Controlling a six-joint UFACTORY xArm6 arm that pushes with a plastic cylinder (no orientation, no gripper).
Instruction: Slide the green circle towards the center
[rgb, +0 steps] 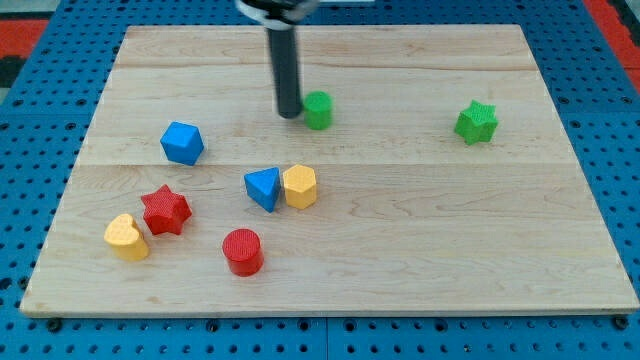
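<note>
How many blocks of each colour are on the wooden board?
Green: 2, the green circle beside my tip and the green star
Blue: 2, the blue cube and the blue triangle
Yellow: 2, the yellow hexagon and the yellow heart
Red: 2, the red star and the red cylinder
Total: 8

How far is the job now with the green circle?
Done: my tip has reached the green circle, standing just at its left side. In hand: the push itself. Left: the circle sits near the board's top, above the centre, so it must travel down.
</note>
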